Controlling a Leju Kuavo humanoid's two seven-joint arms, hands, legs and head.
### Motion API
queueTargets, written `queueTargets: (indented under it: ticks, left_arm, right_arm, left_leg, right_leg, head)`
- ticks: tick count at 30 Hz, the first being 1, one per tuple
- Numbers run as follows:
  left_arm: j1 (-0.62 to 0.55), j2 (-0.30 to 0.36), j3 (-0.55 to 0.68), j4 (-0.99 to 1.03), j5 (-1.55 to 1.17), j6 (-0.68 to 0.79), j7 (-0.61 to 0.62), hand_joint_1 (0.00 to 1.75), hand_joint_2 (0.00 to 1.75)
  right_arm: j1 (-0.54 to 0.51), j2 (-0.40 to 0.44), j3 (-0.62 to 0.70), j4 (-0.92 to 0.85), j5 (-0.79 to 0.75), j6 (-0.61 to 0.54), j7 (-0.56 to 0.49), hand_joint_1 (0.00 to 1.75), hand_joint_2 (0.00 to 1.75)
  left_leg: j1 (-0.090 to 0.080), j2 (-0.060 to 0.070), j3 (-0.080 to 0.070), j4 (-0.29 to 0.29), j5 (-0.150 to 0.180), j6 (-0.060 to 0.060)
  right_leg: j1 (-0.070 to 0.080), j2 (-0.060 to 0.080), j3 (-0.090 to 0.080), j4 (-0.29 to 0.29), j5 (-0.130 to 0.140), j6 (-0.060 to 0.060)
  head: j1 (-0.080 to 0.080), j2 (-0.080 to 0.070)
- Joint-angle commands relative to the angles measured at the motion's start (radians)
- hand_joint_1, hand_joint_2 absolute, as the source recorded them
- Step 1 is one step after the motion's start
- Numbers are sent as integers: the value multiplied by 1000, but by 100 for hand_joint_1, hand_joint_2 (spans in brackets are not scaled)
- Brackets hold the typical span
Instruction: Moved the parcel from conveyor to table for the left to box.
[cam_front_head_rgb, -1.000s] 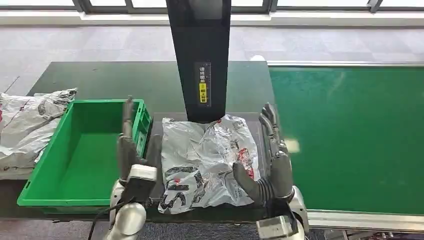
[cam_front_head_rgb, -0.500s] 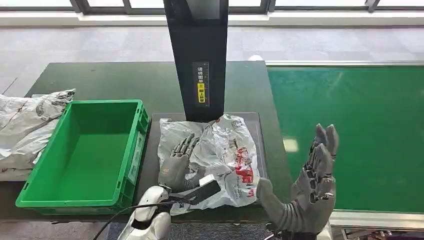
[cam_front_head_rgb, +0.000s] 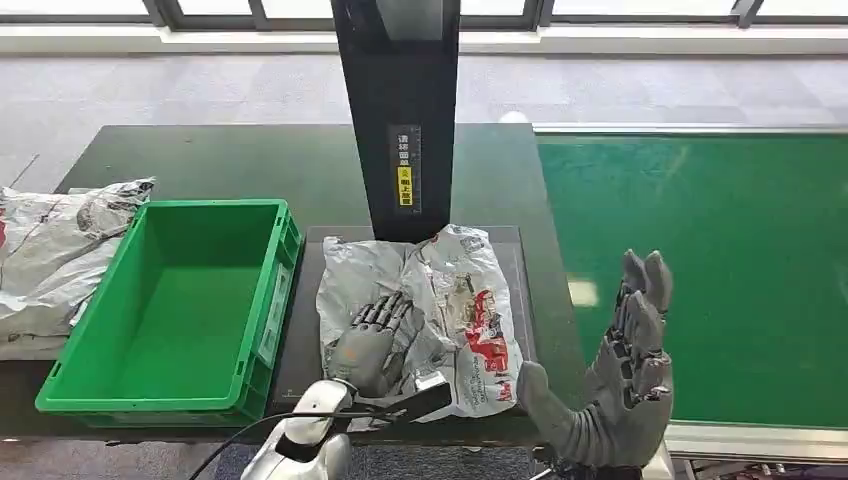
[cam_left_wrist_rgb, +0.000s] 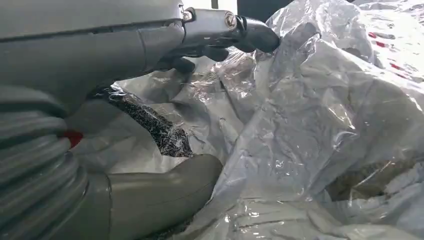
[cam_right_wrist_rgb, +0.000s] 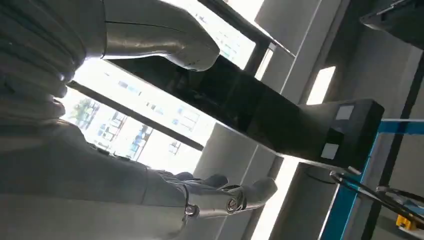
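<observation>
The parcel (cam_front_head_rgb: 440, 300), a crumpled grey plastic bag with red and black print, lies on a dark plate (cam_front_head_rgb: 520, 300) on the table in front of the black post. My left hand (cam_front_head_rgb: 372, 340) rests flat on the parcel's near left part with its fingers stretched out. In the left wrist view the fingers (cam_left_wrist_rgb: 240, 32) reach over the parcel (cam_left_wrist_rgb: 325, 125) and the thumb (cam_left_wrist_rgb: 165, 192) lies against its folds. My right hand (cam_front_head_rgb: 625, 385) is raised to the right of the parcel, near the conveyor's edge, fingers apart and pointing up, holding nothing. The right wrist view shows the right hand (cam_right_wrist_rgb: 220, 197) empty in the air.
An empty green crate (cam_front_head_rgb: 280, 290) stands just left of the parcel. More grey parcels (cam_front_head_rgb: 50, 250) are piled at the table's left end. The green conveyor belt (cam_front_head_rgb: 720, 270) runs on the right. A black scanner post (cam_front_head_rgb: 400, 110) rises behind the parcel.
My left hand moved from beside the crate onto the parcel and slid a little further across it. My right hand left the parcel's right side and rose near the conveyor's edge.
</observation>
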Motion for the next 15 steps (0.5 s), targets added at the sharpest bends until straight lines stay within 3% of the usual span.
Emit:
queueTargets:
  ticks: [1,12,15]
  left_arm:
    - [1,42,-43,115,-6,-42,-42,175,175]
    - [-15,46,-59,152,-19,-78,-122,175,175]
    - [-34,39,-59,159,-25,-75,-127,175,175]
  right_arm:
    - [-15,-36,104,-50,3,17,-35,0,175]
    - [-10,0,55,-54,2,56,-35,0,175]
    - [-2,15,41,-59,15,65,-35,0,175]
  left_leg:
    - [0,3,-1,-1,1,0]
    - [0,1,-2,-2,-1,3]
    - [0,-3,7,-2,0,3]
  right_leg:
    - [0,2,-1,-1,2,0]
    - [-2,1,7,-3,-1,1]
    - [-2,-2,9,-3,-1,2]
  head:
    - [0,0]
    - [0,0]
    - [0,0]
